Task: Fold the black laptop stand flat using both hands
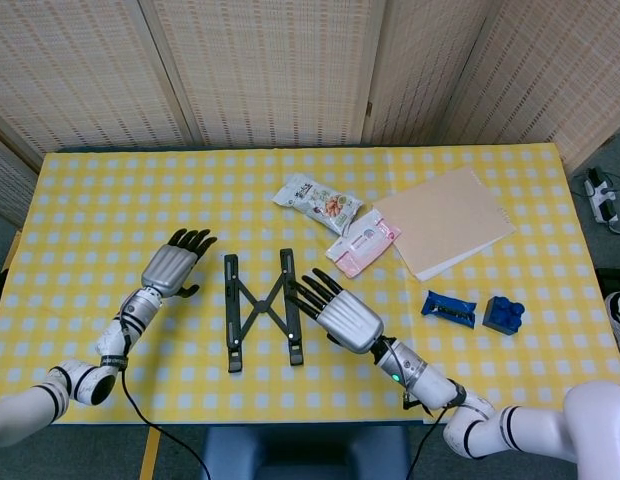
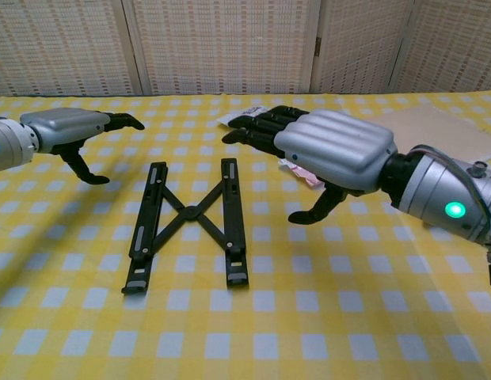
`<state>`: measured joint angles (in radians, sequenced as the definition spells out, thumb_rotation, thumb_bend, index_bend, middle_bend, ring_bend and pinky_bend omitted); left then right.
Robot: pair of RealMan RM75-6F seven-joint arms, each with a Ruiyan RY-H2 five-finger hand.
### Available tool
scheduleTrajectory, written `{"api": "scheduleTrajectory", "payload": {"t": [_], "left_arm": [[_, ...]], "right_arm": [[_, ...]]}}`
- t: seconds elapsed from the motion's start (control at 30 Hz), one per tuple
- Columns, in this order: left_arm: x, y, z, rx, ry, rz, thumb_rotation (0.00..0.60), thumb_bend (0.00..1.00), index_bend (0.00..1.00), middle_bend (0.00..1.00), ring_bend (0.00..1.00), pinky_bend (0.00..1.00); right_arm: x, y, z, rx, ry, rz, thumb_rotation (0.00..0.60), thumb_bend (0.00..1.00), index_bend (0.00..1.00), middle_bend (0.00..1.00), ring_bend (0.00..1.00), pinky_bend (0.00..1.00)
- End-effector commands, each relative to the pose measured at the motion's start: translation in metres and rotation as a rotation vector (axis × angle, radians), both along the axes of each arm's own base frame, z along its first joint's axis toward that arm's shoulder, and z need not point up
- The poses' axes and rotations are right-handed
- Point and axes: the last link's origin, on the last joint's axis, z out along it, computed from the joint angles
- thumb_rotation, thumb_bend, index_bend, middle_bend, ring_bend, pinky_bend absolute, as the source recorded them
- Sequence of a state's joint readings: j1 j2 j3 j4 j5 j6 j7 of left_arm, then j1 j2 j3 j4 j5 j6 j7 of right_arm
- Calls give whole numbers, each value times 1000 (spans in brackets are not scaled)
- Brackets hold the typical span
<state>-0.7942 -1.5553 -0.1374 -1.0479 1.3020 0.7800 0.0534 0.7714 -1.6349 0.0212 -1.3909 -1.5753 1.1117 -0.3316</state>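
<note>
Head view: black laptop stand (image 1: 261, 308) is laid flat on the checked tablecloth (image 1: 110, 200), rails apart. Left hand (image 1: 174, 266) and right hand (image 1: 340, 313) are held beside it, fingers spread, nothing grasped.

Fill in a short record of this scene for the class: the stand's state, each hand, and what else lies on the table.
stand: black laptop stand lies spread in an X on the yellow checked table, untouched
left hand: left hand hovers left of the stand, holding nothing
right hand: right hand hovers right of the stand, fingers extended, holding nothing
other items: snack packet, pink packet, tan notebook, blue toy bricks
</note>
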Motion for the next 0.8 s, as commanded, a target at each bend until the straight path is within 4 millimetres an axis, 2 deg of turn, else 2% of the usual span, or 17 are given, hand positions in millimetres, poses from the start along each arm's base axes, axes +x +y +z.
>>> {"api": "scheduleTrajectory", "payload": {"t": [0.03, 0.33, 0.8], "left_arm": [[8, 3, -12, -17, -11, 1, 600, 305, 58, 34, 0, 58], [16, 2, -34, -46, -30, 10, 600, 301, 53, 33, 0, 50], [13, 3, -44, -51, -23, 29, 600, 301, 53, 33, 0, 50]], "right_arm": [[-3, 2, -15, -20, 8, 12, 600, 226, 0, 0, 0, 0], [-8, -3, -42, -49, 21, 7, 600, 225, 0, 0, 0, 0], [0, -11, -72, -47, 15, 8, 600, 225, 0, 0, 0, 0]]}}
